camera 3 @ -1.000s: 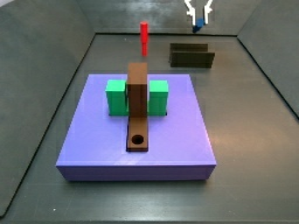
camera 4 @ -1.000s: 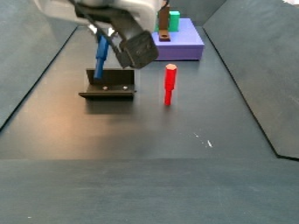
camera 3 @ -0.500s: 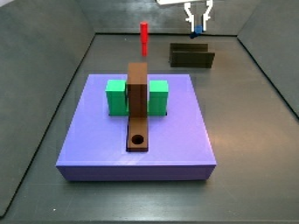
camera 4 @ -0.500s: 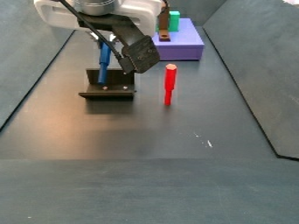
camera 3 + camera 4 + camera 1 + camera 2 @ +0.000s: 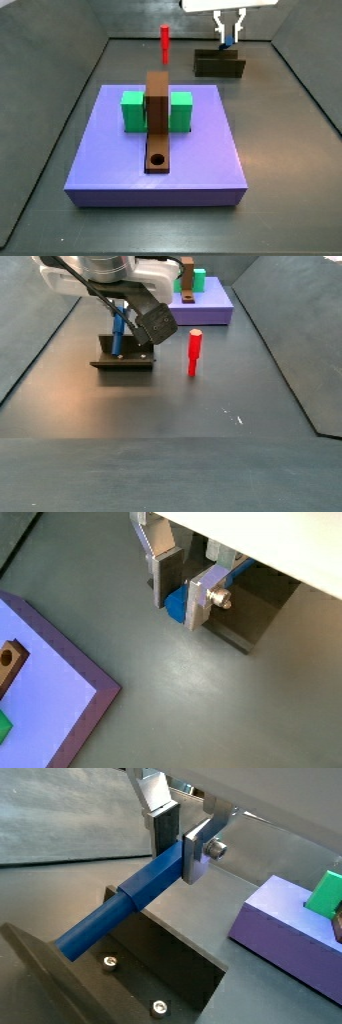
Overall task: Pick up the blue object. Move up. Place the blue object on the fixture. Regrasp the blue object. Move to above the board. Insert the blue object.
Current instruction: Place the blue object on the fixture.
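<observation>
We see the gripper with its silver fingers clamped on the blue object, whose lower end is still above the fixture, beside the purple slab.

floor: dark grey matte sheet, flat, same surface in both side views and in a wrist view
floor sheen: soft brownish glow on the near part, no sharp highlights
floor marks: a few tiny white specks; rest looks uniform
side walls: plain grey panels, left wall and right wall, sloping outward from the floor
back wall: grey panel, meets the floor at a thin dark seam
floor edges: dark seam lines run along both sides
light: even, diffuse, from above; shadows faint and short
windows/furniture: can't tell beyond the enclosure
</observation>
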Tool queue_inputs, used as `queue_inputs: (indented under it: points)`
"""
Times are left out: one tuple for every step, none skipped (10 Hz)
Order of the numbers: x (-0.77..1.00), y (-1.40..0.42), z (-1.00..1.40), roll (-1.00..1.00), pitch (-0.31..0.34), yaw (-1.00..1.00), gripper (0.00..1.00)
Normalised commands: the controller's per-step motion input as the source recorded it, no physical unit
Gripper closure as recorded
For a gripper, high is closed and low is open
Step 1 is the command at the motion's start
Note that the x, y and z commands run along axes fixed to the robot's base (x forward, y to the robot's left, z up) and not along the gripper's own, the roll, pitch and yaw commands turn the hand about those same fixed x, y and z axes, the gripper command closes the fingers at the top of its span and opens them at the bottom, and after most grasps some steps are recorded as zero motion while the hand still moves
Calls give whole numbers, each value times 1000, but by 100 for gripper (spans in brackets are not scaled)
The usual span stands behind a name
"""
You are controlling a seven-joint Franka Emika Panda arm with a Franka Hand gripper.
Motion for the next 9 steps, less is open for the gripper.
queue_inputs:
  points:
    - [17,-109,-111,-197,0,-29,100]
    - [0,-89,-160,-229,0,-43,100]
    - [0,-46,-206,-237,0,-60,100]
    - [0,0,-220,-180,0,-49,100]
    - [0,0,-234,-126,0,-34,100]
    - [0,9,-237,-14,0,0,100]
    - [0,23,-246,0,0,0,100]
    - [0,34,-223,0,0,0,100]
    - [0,57,-191,0,0,0,100]
